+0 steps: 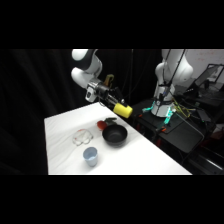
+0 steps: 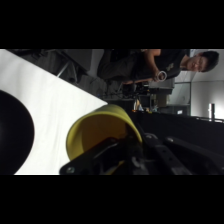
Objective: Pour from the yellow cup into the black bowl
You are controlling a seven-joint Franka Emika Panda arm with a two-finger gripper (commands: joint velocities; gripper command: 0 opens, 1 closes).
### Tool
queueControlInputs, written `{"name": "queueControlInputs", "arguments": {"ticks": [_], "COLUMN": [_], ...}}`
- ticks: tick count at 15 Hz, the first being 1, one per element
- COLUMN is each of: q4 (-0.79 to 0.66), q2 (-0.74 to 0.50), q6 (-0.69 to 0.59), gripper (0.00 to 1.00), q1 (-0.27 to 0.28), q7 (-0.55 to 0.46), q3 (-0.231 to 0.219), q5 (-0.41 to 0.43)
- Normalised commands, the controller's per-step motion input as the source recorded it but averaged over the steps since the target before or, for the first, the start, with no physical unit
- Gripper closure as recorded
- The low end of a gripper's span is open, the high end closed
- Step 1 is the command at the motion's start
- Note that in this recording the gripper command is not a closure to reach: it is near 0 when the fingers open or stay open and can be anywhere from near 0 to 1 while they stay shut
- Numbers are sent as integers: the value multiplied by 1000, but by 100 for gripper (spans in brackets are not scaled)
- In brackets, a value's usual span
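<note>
Count: one yellow cup (image 1: 122, 110), one black bowl (image 1: 114, 135), one pale blue cup (image 1: 90, 156), one clear glass dish (image 1: 82, 136), one small red thing (image 1: 101, 124) just behind the bowl. My claw (image 1: 114, 103) is clamped on the yellow cup (image 2: 102, 131), held in the air above the bowl's far right side. Cup lies tipped near horizontal, long axis running left-right, mouth toward my wrist camera. Black bowl (image 2: 12, 130) sits mid white surface (image 1: 145, 157); blue cup near-left, dish left. A person (image 2: 172, 62) is visible past the right edge.
</note>
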Motion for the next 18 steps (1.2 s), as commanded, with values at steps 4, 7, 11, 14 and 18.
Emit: {"name": "queueControlInputs", "arguments": {"ticks": [4,7,11,14,18], "q4": [-488,-639,-528,-344,-188], "q2": [-589,-704,-542,-264,-26], "q6": [758,837,857,777,659], "gripper": [11,10,10,10,10], "q1": [203,245,262,234,163], "q7": [243,341,470,623,739], "q3": [14,105,192,208,147], "q5": [-25,-113,-223,-445,-714]}}
